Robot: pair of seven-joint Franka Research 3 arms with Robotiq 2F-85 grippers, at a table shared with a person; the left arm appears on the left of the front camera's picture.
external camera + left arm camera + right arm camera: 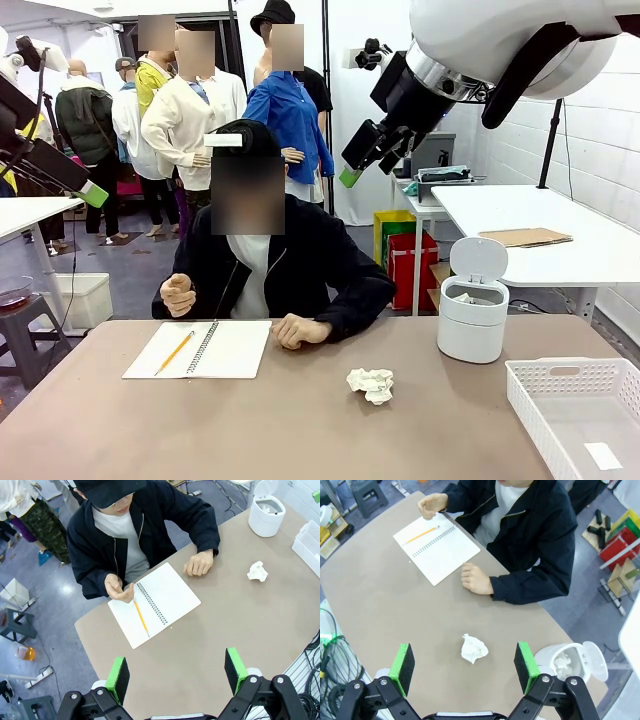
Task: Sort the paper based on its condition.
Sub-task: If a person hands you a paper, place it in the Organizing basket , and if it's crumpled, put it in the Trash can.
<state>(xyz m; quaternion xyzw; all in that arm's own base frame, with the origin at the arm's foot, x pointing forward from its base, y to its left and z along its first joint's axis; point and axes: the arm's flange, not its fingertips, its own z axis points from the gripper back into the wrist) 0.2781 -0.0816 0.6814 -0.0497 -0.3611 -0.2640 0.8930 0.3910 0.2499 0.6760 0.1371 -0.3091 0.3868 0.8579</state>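
**Crumpled paper lies free on the counter, both claws released**

The paper point(371, 384) is a white crumpled wad. It lies near the middle of the counter point(300, 435), a little toward the right edge, and touches nothing. The left claw point(176, 672) hangs high above the counter, its green pads wide apart, nothing between them. The right claw point(464, 655) is also released and empty, high above the counter. A white bin point(472, 320) with its lid up stands near the far right corner. A notebook point(225, 350) lies by the far edge, toward the left.
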